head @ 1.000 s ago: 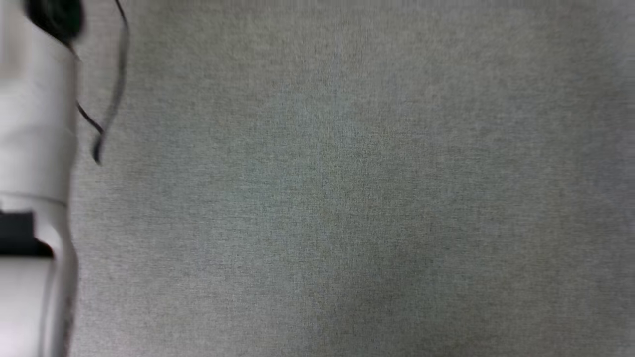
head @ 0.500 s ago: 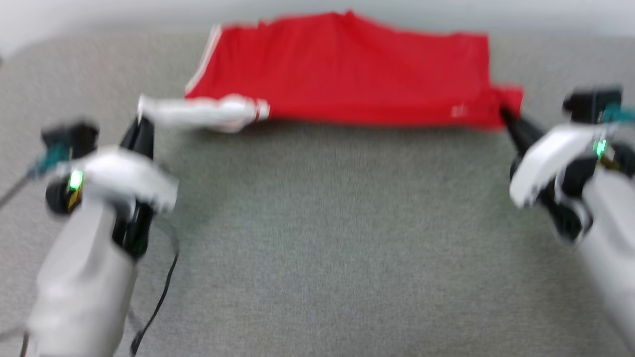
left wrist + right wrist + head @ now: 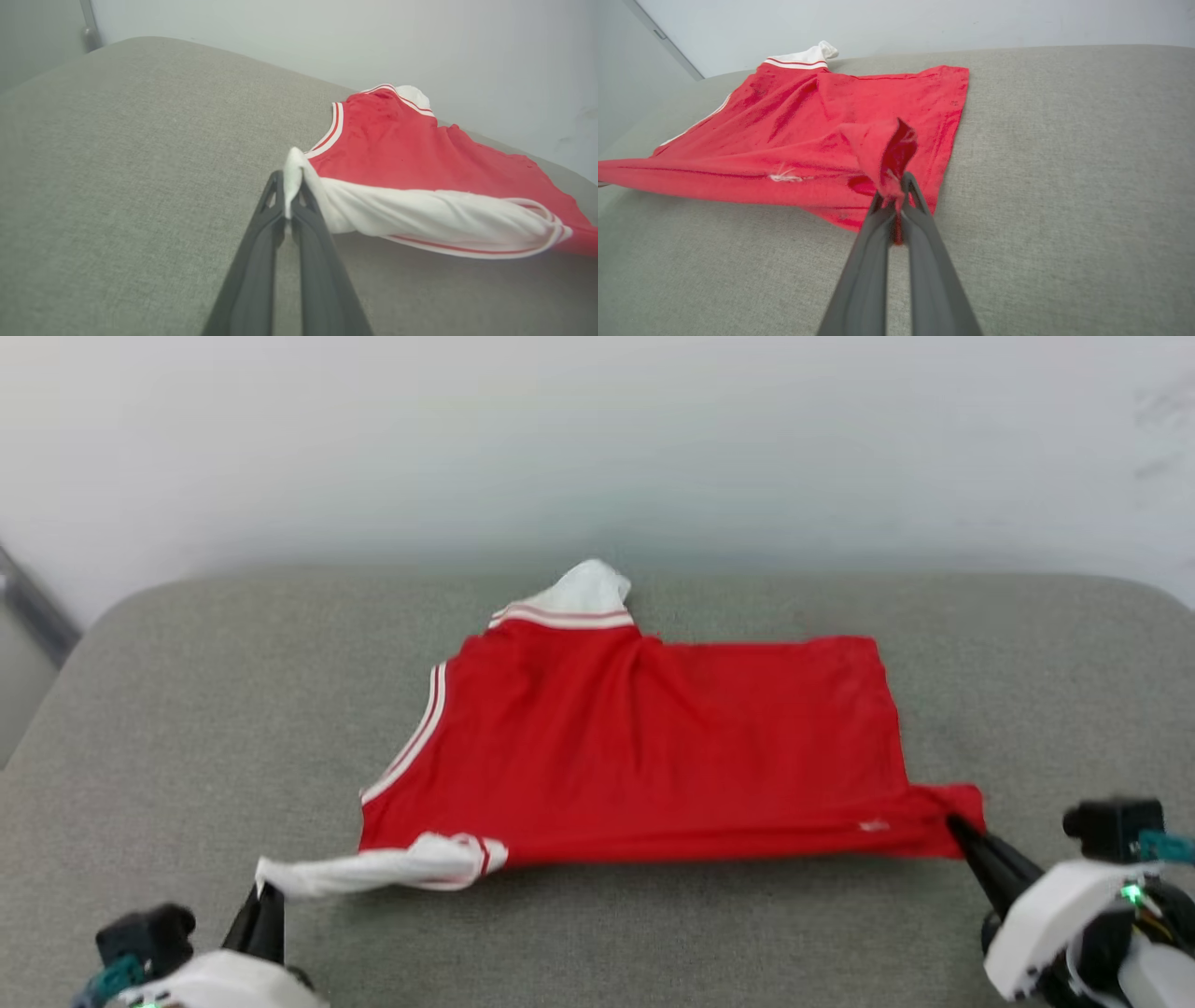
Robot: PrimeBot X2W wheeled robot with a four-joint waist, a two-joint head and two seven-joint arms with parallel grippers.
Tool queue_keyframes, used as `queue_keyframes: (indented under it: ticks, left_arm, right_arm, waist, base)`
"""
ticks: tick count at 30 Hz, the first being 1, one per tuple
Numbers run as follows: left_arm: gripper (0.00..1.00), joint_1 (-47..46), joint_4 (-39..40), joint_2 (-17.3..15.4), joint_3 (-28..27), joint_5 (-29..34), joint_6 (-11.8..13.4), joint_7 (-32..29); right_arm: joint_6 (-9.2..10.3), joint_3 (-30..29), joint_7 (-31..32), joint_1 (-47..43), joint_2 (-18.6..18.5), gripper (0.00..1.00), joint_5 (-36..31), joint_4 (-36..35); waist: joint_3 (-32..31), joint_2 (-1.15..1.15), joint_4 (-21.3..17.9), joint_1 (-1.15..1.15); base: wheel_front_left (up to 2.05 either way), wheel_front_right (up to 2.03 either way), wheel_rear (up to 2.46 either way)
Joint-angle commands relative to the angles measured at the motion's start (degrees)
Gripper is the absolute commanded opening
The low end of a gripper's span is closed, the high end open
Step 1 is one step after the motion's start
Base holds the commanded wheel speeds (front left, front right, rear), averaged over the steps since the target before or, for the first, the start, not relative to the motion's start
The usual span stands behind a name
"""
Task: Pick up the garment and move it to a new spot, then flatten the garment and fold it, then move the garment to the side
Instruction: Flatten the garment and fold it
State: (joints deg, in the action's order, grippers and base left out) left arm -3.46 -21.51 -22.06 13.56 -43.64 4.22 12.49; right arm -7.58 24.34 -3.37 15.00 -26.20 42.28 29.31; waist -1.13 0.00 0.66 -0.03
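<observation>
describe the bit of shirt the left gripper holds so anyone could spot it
On the grey padded surface lies a red garment. At its near left corner a white sleeve is drawn out sideways. Unlike the other white sleeve at the far edge, its tip is pinched in the left gripper.

Open grey surface (image 3: 168, 728) runs wide on the left, on the right and along the near side. The shirt (image 3: 653, 747) covers the middle. Its near edge is strung between the left gripper (image 3: 264, 899) and right gripper (image 3: 954, 826), whose fingers pinch it, barring the way across. A pale wall (image 3: 597, 448) closes the far side just behind the shirt.
</observation>
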Motion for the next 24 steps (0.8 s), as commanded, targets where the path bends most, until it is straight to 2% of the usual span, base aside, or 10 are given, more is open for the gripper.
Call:
queue_keyframes:
  ticks: [1, 7, 11, 16, 21, 24]
  left_arm:
    - [0.0, 3.47, 4.19, -1.35, -1.15, -0.42, 2.55, -0.93]
    - [0.0, 13.38, 20.75, -3.34, -2.06, -0.2, 9.62, -5.75]
    - [0.0, 14.19, 25.57, -4.07, -1.61, 0.24, 11.08, -7.73]
    - [0.0, 8.56, 26.76, -4.1, 0.57, 0.93, 9.84, -10.08]
    - [0.0, -0.58, 20.06, -2.86, 2.74, 1.08, 6.26, -10.96]
    - [0.0, -6.3, 14.94, -1.69, 3.52, 1.13, 4.08, -10.25]
  right_arm:
    - [0.16, -2.08, 0.89, -3.6, -1.05, 0.0, -1.46, -2.18]
    - [0.15, -11.05, 6.7, -13.96, 1.35, 0.0, -6.05, -12.42]
    - [0.15, -15.11, 10.98, -17.16, 3.52, 0.0, -8.79, -17.39]
    - [0.13, -19.69, 17.81, -17.38, 7.87, 0.0, -13.28, -22.59]
    - [0.12, -20.48, 22.15, -12.73, 10.84, 0.0, -16.96, -22.48]
    - [0.12, -19.82, 23.12, -9.26, 11.43, 0.0, -18.17, -20.77]
  waist:
    - [-0.94, 0.0, -0.09, 0.03]
    - [-1.05, 0.0, 0.05, 0.03]
    - [-0.26, 0.0, -0.04, 0.03]
    - [2.98, 0.0, -0.61, 0.03]
    - [7.31, 0.0, -0.95, 0.03]
    - [10.11, 0.0, -0.92, 0.03]
  base:
    - [0.0, 0.0, 0.0]
    - [0.0, 0.0, 0.0]
    - [0.0, 0.0, 0.0]
    - [0.0, 0.0, 0.0]
    - [0.0, 0.0, 0.0]
    - [0.0, 0.0, 0.0]
